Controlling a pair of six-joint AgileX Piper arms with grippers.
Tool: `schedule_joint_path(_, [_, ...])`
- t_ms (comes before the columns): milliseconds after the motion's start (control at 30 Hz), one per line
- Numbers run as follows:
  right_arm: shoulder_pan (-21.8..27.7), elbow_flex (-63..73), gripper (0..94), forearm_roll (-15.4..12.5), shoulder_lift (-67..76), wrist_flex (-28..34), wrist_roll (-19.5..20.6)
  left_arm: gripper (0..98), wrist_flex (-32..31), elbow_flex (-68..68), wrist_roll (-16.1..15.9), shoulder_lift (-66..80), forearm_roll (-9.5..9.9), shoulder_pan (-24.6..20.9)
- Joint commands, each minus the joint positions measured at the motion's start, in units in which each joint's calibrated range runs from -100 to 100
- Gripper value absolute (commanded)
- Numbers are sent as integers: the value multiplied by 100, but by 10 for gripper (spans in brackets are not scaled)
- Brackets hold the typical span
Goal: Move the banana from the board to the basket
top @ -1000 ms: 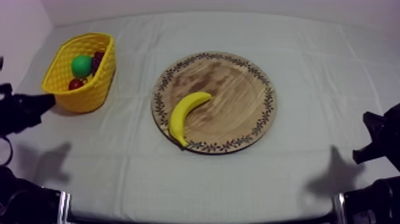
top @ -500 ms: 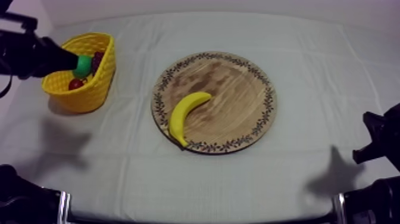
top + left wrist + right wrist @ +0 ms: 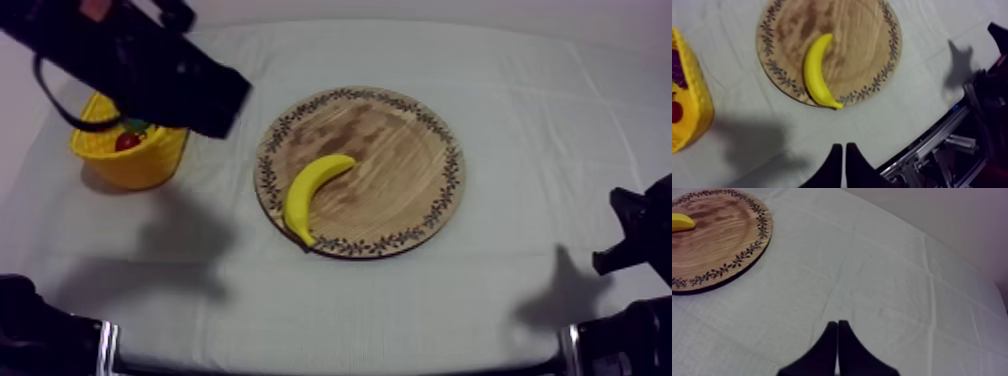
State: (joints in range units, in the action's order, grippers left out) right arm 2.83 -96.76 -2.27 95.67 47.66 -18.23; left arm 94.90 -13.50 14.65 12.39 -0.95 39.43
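While on board, curved yellow banana.

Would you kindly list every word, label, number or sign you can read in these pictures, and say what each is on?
None: there is no readable text anywhere. The rim of the wooden board carries only a leaf pattern, no letters; the banana and the yellow basket bear no label.

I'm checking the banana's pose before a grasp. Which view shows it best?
The left wrist view: the banana lies whole on the board, close, seen from above. In the top view it is whole but farther off; the right wrist view catches one end.
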Motion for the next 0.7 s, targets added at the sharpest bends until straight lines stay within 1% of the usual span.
schedule_joint_path(0, [0, -1, 3, 0, 0, 0, 4, 0, 125, 259, 58, -568, -2, 263])
schedule_joint_path(100, [0, -1, 3, 0, 0, 0, 4, 3, 176, 478, 134, -914, -52, 412])
schedule_joint_path(133, [0, -1, 3, 0, 0, 0, 4, 12, 184, 549, 150, -1005, -76, 431])
schedule_joint_path(167, [0, -1, 3, 0, 0, 0, 4, 40, 189, 618, 159, -1079, -99, 440])
schedule_joint_path(267, [0, -1, 3, 0, 0, 0, 4, 196, 226, 814, 132, -1218, -145, 444])
schedule_joint_path(367, [0, -1, 3, 0, 0, 0, 4, 327, 262, 999, 203, -1289, -120, 417])
schedule_joint_path(567, [0, -1, 3, 0, 0, 0, 4, 476, 281, 1182, 396, -1370, -62, 279])
schedule_joint_path(667, [0, -1, 3, 0, 0, 0, 4, 601, 282, 1204, 380, -1418, -53, 224])
